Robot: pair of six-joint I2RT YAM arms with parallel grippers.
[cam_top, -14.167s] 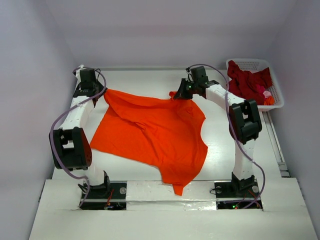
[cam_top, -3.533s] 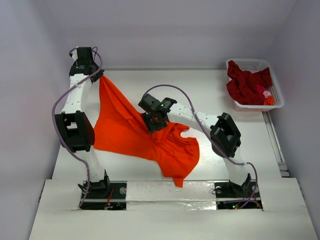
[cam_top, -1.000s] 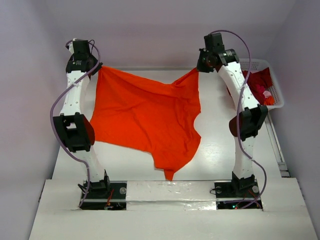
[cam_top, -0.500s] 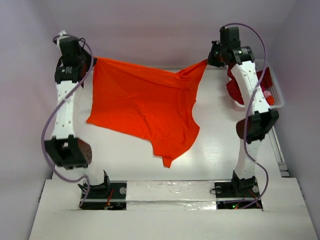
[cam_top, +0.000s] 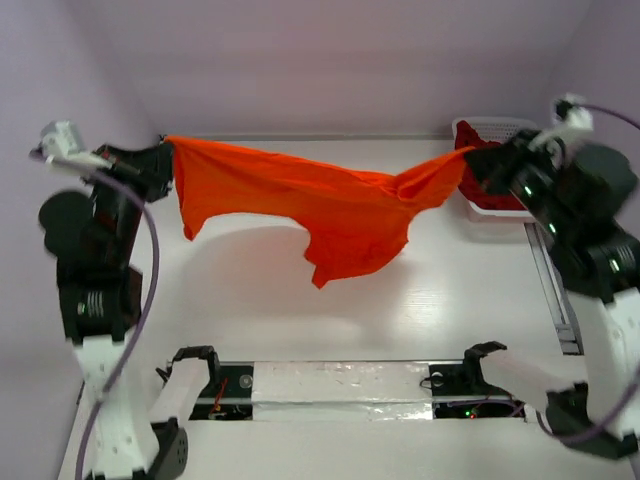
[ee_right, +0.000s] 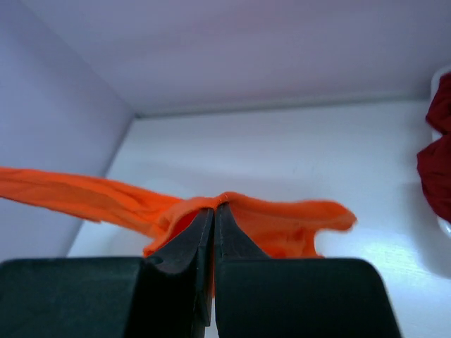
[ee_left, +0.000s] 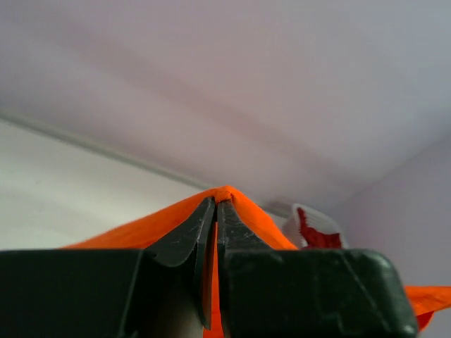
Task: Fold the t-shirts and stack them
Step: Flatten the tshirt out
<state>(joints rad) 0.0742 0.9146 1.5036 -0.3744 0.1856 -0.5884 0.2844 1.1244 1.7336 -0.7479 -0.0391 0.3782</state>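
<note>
From above, you see the orange t-shirt (cam_top: 330,205) strung in the air between both arms, its lower flap hanging free over the table (cam_top: 250,300). The white basket (cam_top: 500,125) sits at the far right edge.

Left wrist: your left gripper (ee_left: 215,205) is pinched tight on an orange fold.

Right wrist: your right gripper (ee_right: 213,211) is likewise clamped on a bunched orange corner, with the dark red t-shirt (ee_right: 437,162) at the frame's right edge.

Soft, matt cloth t-shirt (cam_top: 340,212)
</note>
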